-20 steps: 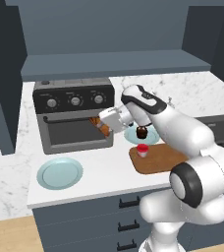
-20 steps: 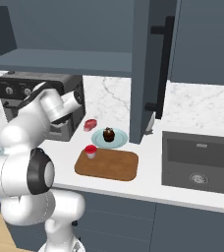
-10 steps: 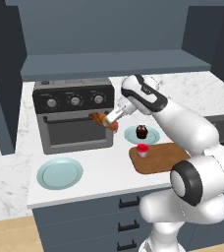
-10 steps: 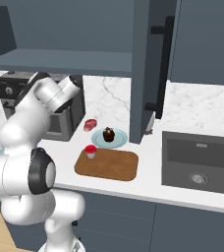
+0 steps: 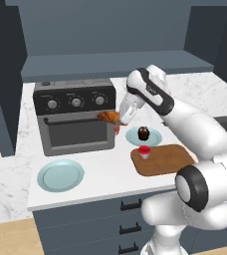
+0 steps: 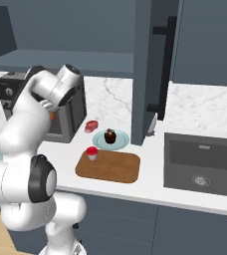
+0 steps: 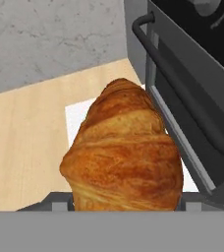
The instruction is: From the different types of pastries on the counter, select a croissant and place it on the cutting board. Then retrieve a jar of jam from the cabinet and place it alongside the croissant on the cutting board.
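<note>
Golden croissant point(image 5: 108, 116) aloft in our gripper point(image 5: 116, 118), clamped on it.
We judged it best carried level, lowered beside the jam jar point(image 5: 144, 152) onto the cutting board point(image 5: 165, 160).

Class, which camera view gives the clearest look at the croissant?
The hand view: the croissant is close and large, ridges plain. In the left base view it is a small orange shape before the oven; in the right base view I cannot make it out.

My croissant point(image 7: 124, 157) looks flaky, ridged and faintly glossy. The cutting board point(image 5: 163, 160) is matt brown wood on a smooth white counter point(image 5: 108, 174). The oven point(image 5: 75, 121) looks like dull grey metal.
</note>
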